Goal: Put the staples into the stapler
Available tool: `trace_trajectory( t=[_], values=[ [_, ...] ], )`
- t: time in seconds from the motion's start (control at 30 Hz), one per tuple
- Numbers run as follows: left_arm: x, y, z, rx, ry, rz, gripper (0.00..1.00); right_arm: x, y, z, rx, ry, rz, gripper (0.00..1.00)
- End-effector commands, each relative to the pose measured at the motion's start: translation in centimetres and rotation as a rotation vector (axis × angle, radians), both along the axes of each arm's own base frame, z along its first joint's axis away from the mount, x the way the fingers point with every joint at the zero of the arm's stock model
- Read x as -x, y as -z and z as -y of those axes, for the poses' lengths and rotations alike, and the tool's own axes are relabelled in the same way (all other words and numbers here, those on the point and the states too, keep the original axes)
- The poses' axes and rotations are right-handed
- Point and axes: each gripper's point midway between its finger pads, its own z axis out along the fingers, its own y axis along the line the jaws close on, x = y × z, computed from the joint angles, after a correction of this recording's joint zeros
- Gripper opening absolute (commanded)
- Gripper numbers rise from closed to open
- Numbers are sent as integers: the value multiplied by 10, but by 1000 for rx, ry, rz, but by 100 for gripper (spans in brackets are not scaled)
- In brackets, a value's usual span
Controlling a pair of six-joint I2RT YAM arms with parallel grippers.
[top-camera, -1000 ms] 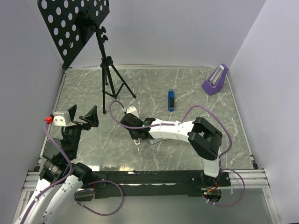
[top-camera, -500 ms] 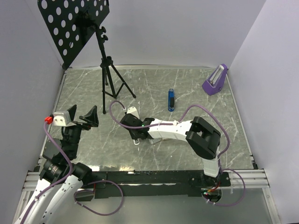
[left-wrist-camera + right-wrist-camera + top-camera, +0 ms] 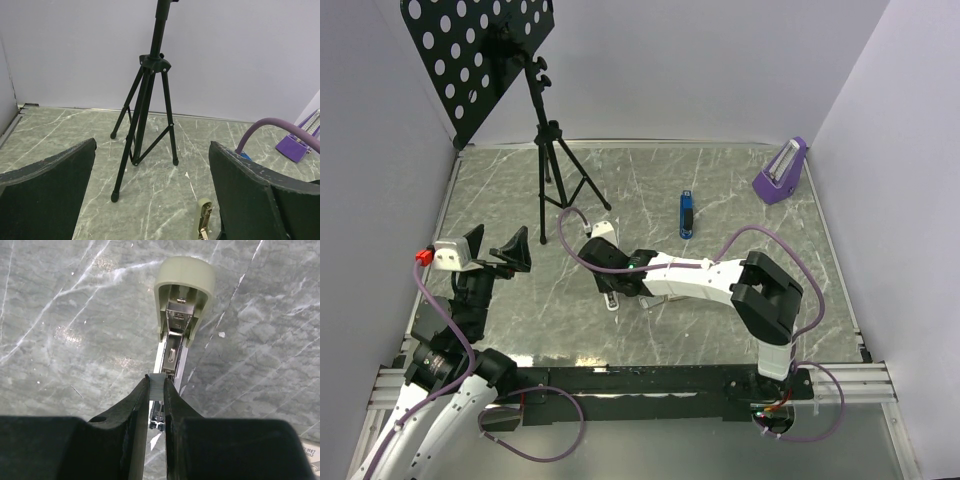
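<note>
Well, the right arm is stretched out low across the marbled tabletop (image 3: pixel 520 190), and its right pincer (image 3: pixel 156 382) is clenched on a thin grey strip of staples (image 3: pixel 156 376), holding it upright and edge-on between the two dark fingertips. Directly under that strip lies the stapler (image 3: pixel 181 295), swung open, its pale green cap pointing away from the wrist and its bare metal channel (image 3: pixel 172 352) facing up. The strip sits in line with that channel, at the end nearest the wrist; whether it touches the metal I cannot tell. At the lower right edge of the wrist view a corner of a pale printed box (image 3: pixel 311 454) rests on the stone.

Over on the left, the left pincer (image 3: pixel 494 248) hangs released, its black fingers (image 3: pixel 47 195) spread wide, well apart from the stapler and holding nothing. It looks towards the music stand tripod (image 3: pixel 145 115), which is planted near the back left of the tabletop.

Further back, a small blue object (image 3: pixel 686 214) lies flat, and a purple metronome (image 3: pixel 780 172) stands by the right wall.
</note>
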Motion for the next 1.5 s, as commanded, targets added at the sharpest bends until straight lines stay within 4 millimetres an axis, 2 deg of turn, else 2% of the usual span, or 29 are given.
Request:
trace_trajectory(
  t=[0.0,0.4,0.7,1.47],
  values=[
    [6,-17,-4,40,-3,50,100,-5,-16,-7,-55,15,17,11],
    [6,-16,-4,40,-1,49,99,0,9,2,-4,34,-45,10],
    [5,-16,-3,40,-1,48,99,2,17,11,28,51,-59,10],
    [5,-16,-3,39,-1,48,99,5,29,13,38,51,-94,10]
  ],
)
